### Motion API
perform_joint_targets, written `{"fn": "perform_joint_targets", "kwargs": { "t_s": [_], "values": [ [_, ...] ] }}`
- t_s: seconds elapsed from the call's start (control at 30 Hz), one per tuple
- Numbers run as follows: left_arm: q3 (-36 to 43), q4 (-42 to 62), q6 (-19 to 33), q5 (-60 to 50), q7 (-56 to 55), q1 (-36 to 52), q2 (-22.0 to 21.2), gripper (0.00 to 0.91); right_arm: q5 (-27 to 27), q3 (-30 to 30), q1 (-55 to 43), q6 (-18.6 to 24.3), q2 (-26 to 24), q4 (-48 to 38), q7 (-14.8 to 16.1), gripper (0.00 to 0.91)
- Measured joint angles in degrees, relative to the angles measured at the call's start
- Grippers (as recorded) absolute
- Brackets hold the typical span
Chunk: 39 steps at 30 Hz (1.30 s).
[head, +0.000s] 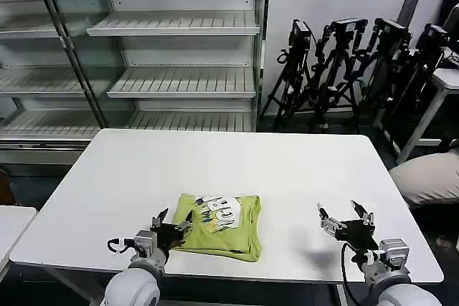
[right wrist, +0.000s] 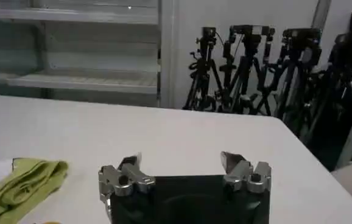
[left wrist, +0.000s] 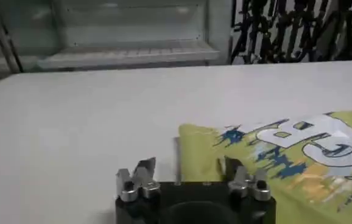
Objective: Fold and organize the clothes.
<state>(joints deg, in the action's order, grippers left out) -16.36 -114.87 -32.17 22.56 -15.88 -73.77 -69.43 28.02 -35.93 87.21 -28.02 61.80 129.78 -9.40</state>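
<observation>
A folded shirt [head: 219, 224] is seen lying on a white table [head: 237, 170], near its front edge and left of centre.

The left gripper [head: 171, 221] is held at the shirt's left corner, its fingers spread and grasping nothing; the right gripper [head: 346, 218] is held over bare tabletop well to the shirt's right, likewise spread and unloaded. Bare metal shelving [head: 172, 55] is seen behind the table, and a row of black tripods [head: 351, 69] is stood against the back wall.
</observation>
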Motion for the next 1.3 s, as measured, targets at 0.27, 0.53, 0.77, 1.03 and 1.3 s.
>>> {"fn": "perform_joint_targets", "kwargs": {
  "t_s": [0.27, 0.53, 0.77, 1.03, 1.3],
  "values": [
    [0.39, 0.39, -0.13, 2.05, -0.40, -0.22, -0.58, 0.020, 0.00, 0.20, 0.03, 0.00, 0.06, -0.06, -0.09, 0.907],
    [0.81, 1.17, -0.39, 0.94, -0.25, 0.56, -1.27, 0.010, -0.35, 0.36, -0.15, -0.01, 0.07, -0.12, -0.06, 0.907],
    [-1.85, 0.72, -0.77, -4.16, 1.43, -0.09, 1.03, 0.000, -0.81, 1.10, -0.68, 0.20, 0.08, -0.49, 0.06, 0.907],
    [-15.05, 2.35, -0.99, -6.91, 8.88, -1.56, 11.84, 0.000, -0.98, 1.56, -0.73, 0.99, -0.06, -0.90, 0.35, 0.907],
    [-28.65, 2.12, -1.14, -8.37, 15.34, -2.05, 22.72, 0.010, -1.16, 1.87, -0.99, 1.23, 0.10, -1.13, 0.42, 0.907]
  ]
}}
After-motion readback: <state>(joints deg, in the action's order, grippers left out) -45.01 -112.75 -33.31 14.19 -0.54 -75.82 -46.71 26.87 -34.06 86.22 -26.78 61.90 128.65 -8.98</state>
